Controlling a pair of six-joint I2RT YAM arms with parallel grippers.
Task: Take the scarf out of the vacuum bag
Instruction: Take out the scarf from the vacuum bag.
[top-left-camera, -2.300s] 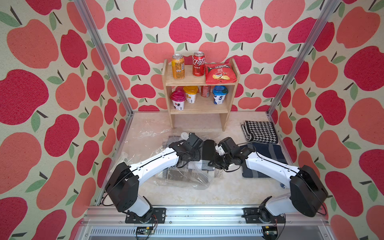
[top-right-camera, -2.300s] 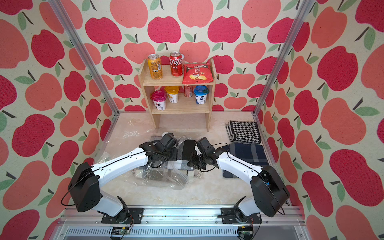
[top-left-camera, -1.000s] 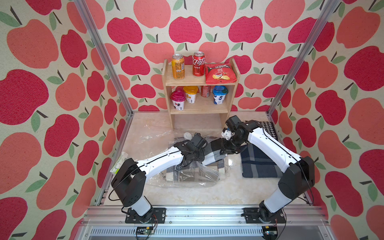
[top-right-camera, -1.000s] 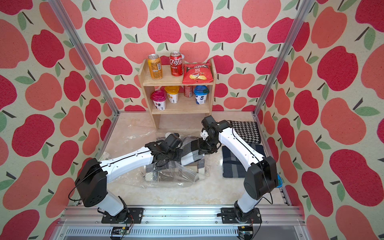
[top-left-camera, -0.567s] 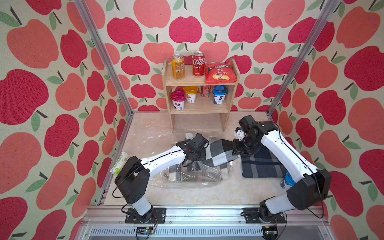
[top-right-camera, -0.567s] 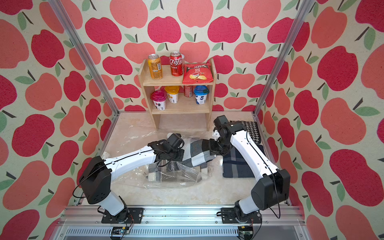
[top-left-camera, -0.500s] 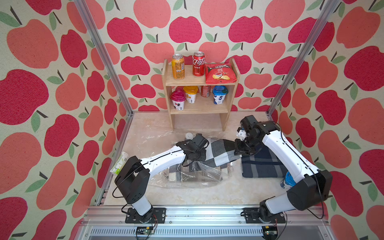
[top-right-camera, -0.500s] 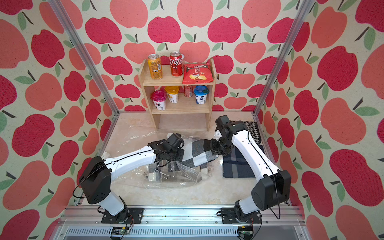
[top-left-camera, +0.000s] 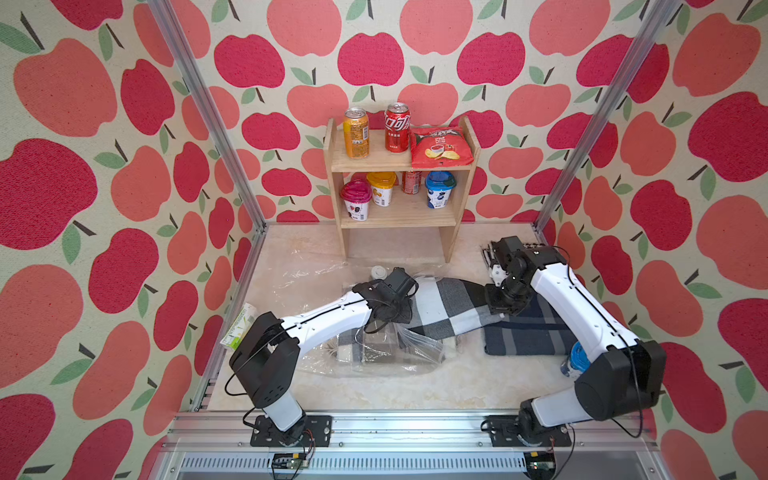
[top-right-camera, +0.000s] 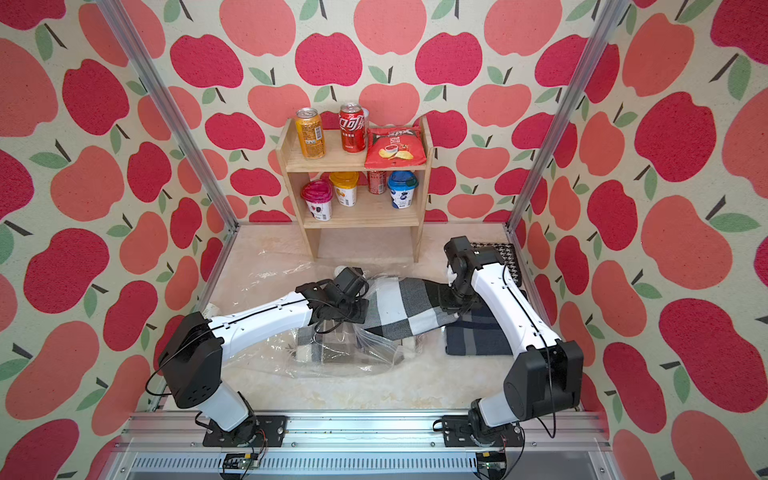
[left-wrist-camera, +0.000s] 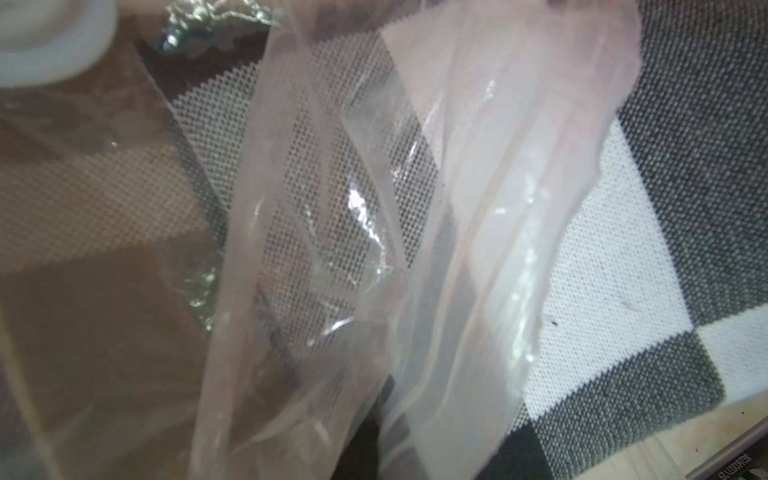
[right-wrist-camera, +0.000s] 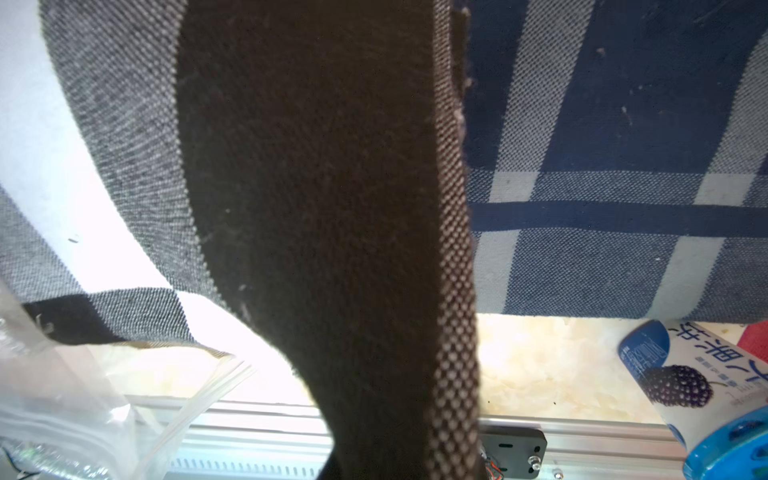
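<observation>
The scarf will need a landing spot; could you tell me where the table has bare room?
Barest: the table strip between the vacuum bag and the front rail. Crowded: the middle, with bag and scarf; the right side, with the navy plaid cloth and a blue cup.

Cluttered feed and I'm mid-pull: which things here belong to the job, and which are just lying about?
Job: scarf, vacuum bag.
Lying about: navy plaid cloth, houndstooth cloth, snack shelf, blue cup, packet by the left wall.
</observation>
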